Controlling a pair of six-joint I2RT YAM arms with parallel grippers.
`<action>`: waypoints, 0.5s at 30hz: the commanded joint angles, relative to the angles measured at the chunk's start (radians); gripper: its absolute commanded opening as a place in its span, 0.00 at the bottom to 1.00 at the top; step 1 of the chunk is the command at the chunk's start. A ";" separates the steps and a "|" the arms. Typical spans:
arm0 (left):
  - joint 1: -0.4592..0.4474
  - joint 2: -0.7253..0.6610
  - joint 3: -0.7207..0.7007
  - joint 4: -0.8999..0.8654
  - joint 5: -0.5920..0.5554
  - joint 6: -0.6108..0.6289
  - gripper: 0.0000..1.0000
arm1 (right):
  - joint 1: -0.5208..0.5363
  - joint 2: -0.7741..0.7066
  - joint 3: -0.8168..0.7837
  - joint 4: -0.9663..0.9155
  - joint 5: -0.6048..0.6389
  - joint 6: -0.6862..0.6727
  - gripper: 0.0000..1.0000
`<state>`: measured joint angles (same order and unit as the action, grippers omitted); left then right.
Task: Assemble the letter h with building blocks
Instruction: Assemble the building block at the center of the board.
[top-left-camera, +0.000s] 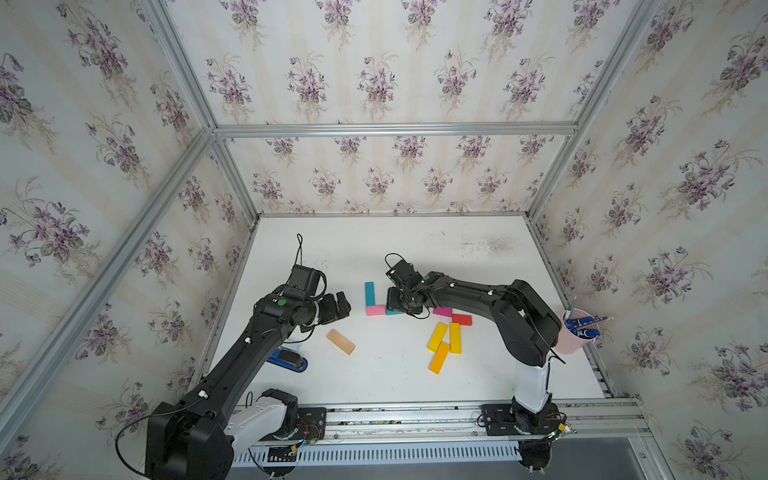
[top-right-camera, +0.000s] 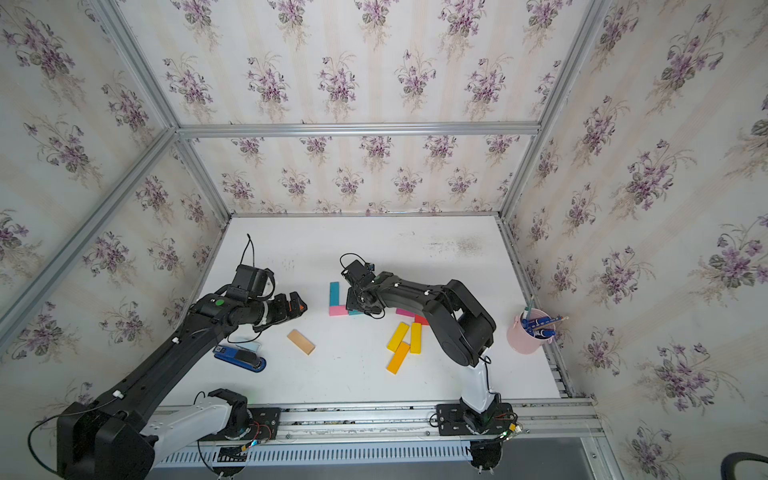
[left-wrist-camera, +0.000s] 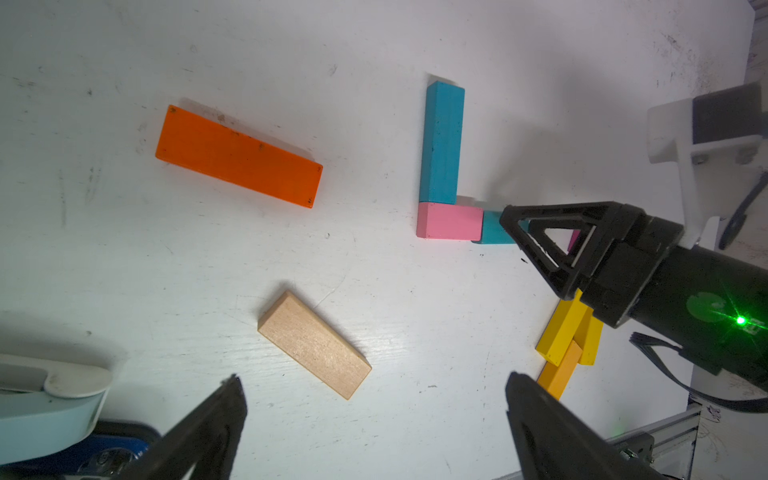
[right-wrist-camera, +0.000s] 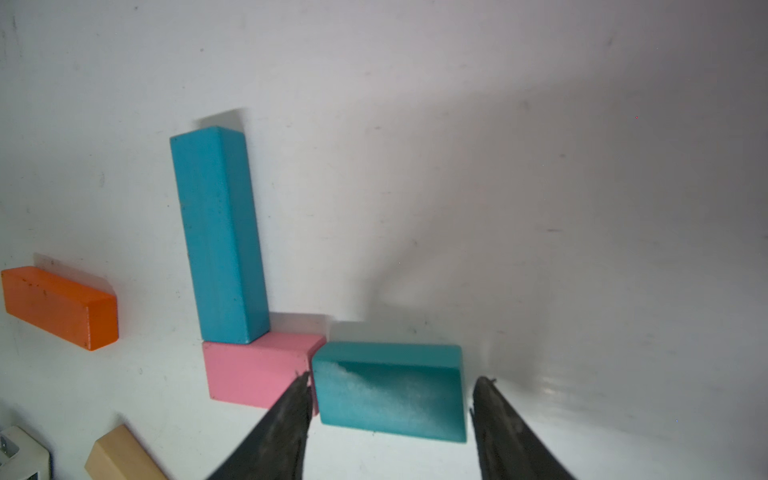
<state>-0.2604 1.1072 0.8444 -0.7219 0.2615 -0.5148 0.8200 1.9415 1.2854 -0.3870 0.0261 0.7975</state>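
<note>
A long teal block (right-wrist-camera: 218, 232) stands end-on against a pink block (right-wrist-camera: 257, 374), making an L; both top views show it (top-left-camera: 369, 294) (top-right-camera: 334, 294). A short teal block (right-wrist-camera: 390, 390) lies on the table, butted against the pink block's end. My right gripper (right-wrist-camera: 394, 378) straddles it, open; one finger sits at the pink-teal joint and the other stands off the block with a gap. My left gripper (left-wrist-camera: 374, 377) hovers wide open and empty near a tan block (left-wrist-camera: 313, 343). An orange block (left-wrist-camera: 239, 156) lies apart from the L.
Yellow blocks (top-left-camera: 437, 336), a yellow-orange one (top-left-camera: 439, 357), a magenta one (top-left-camera: 442, 311) and a red one (top-left-camera: 462, 319) lie under the right arm. A blue stapler (top-left-camera: 286, 359) sits beneath the left arm. A pink cup of pens (top-left-camera: 577, 332) stands at the right edge.
</note>
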 joint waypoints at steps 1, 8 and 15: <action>0.001 0.006 0.010 0.007 -0.001 0.007 1.00 | 0.004 -0.003 -0.001 -0.002 -0.002 0.009 0.62; 0.001 0.014 0.019 0.007 0.001 0.007 1.00 | 0.006 -0.005 -0.004 -0.003 0.000 0.011 0.61; 0.000 0.012 0.017 0.004 0.001 0.007 1.00 | 0.007 -0.006 -0.005 -0.001 0.003 0.011 0.61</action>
<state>-0.2604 1.1210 0.8566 -0.7219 0.2615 -0.5148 0.8253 1.9415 1.2800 -0.3866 0.0158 0.8078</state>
